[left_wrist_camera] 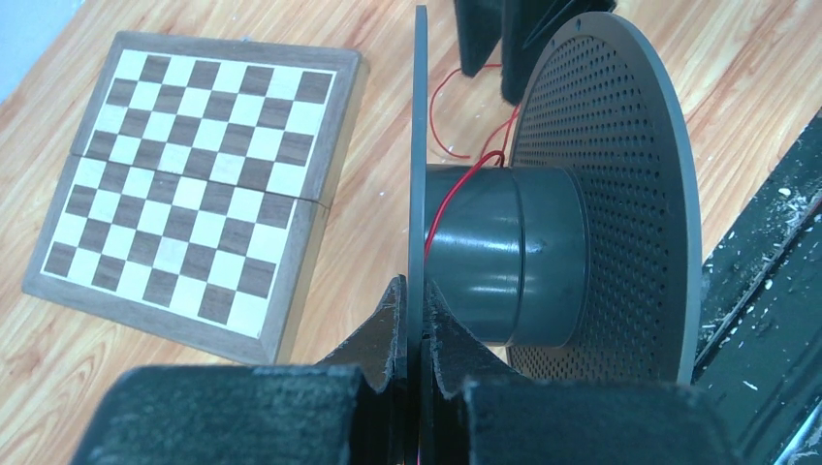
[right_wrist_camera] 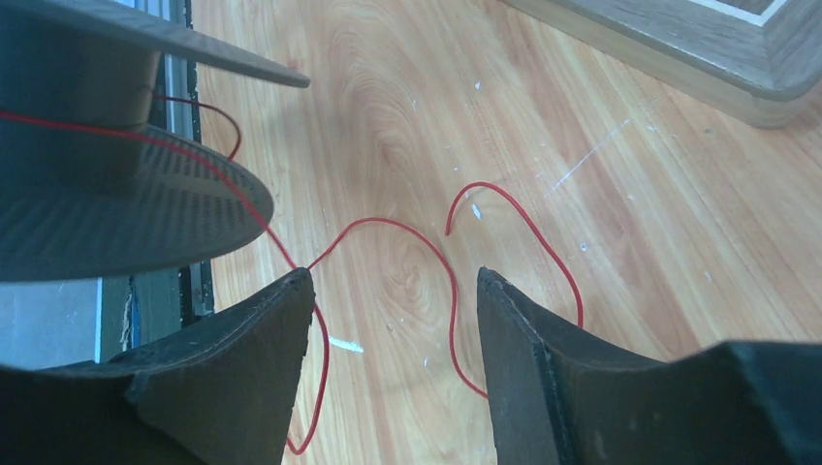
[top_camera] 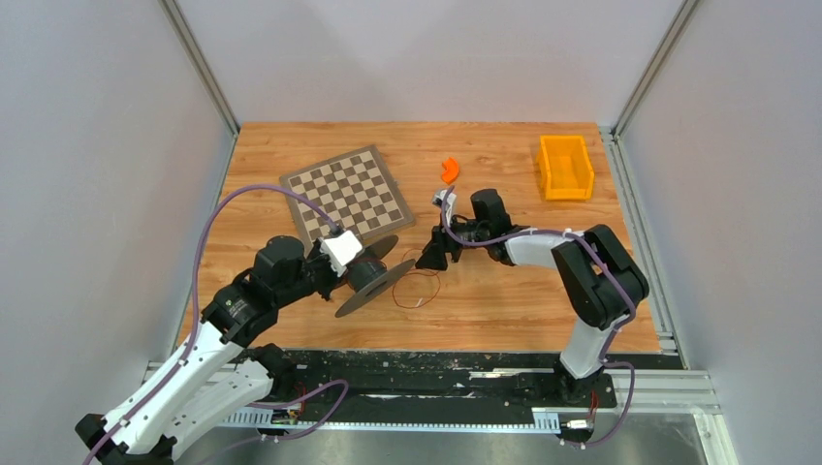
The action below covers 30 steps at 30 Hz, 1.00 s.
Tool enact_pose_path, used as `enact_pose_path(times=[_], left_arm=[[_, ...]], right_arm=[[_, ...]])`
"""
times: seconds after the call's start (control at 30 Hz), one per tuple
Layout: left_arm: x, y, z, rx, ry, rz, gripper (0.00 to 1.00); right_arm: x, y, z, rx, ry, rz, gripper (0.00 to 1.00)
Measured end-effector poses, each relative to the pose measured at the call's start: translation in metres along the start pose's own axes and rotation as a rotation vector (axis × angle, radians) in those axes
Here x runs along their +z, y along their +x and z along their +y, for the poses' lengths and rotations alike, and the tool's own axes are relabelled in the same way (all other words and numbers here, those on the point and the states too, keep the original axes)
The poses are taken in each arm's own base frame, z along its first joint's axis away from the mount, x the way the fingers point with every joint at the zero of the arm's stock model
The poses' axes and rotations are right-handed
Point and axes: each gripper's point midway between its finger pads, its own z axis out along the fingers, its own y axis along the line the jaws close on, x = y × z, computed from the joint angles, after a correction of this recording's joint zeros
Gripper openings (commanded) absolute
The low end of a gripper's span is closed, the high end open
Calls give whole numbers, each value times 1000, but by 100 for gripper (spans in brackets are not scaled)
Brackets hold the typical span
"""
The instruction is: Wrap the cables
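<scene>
- The left gripper (left_wrist_camera: 417, 320) has its fingers (left_wrist_camera: 383, 334) pressed together on the thin edge of one flange of a dark grey spool (left_wrist_camera: 504, 257). They pinch that disc between the pads and hold the spool on its side.
- The spool's other flange is perforated and stands on the far side of the hub from the left fingers.
- The red wire (right_wrist_camera: 383, 221) comes off the spool's hub, crosses the perforated flange and spills onto the desk (top_camera: 504, 300) in loose loops between the two arms.
- The right gripper (right_wrist_camera: 393, 276) hangs low over those loops with its fingers (right_wrist_camera: 262, 358) spread wide, gripping nothing.
- One curl of wire lies on the wood in the gap between the right fingers. Another strand runs right past the tip of one finger, and I cannot tell whether it touches.
- A chessboard (top_camera: 344, 194) lies beyond the spool. An orange bin (top_camera: 565, 167) sits at the far right of the desk, and a small orange piece (top_camera: 450, 170) lies near the right arm.
</scene>
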Motion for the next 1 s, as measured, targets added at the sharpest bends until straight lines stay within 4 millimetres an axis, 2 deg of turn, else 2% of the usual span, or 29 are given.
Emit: enact_pose_path(times=[0.1, 0.27, 0.43, 0.73, 0.9, 1.0], left_arm=[[-2, -2, -2, 3, 9, -13, 0], [-1, -2, -2, 2, 11, -13, 0], [1, 2, -2, 1, 9, -2, 0], [2, 6, -4, 1, 16, 8, 0], [2, 6, -7, 5, 32, -1, 0], [2, 6, -8, 7, 34, -2, 0]], right_arm=[[10, 1, -2, 1, -14, 14, 61], [29, -13, -3, -31, -50, 14, 59], [43, -16, 7, -52, -106, 27, 59], [44, 0, 23, 3, -219, 77, 60], [40, 9, 29, 43, -249, 111, 50], [40, 14, 29, 67, -258, 128, 48]])
